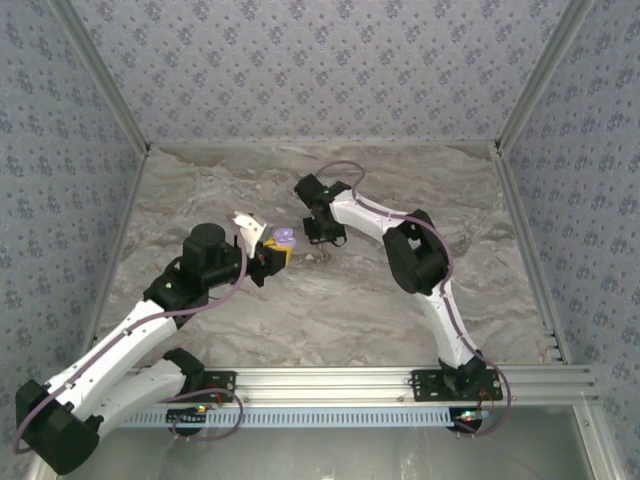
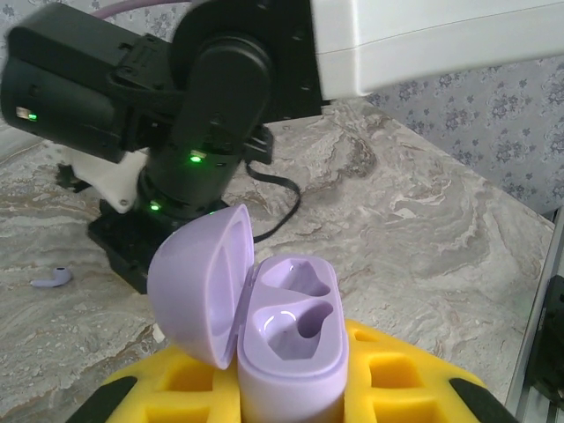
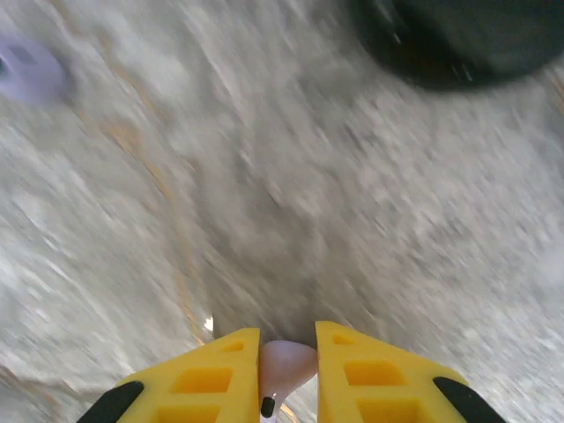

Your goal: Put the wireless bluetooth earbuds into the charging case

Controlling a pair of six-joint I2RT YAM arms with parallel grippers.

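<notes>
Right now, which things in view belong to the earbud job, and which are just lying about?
Job:
- open lavender plastic charging case, gripped in the left tool
- pale lavender earbud, pinched in the right tool
- second lavender earbud, loose on the marble-patterned tabletop

Not the job:
- the tabletop itself
- aluminium rail at the near edge
- purple cable on the right arm

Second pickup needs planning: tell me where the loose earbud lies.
In the left wrist view the loose earbud lies on the marble table at far left, apart from the open charging case in the left gripper.
</notes>
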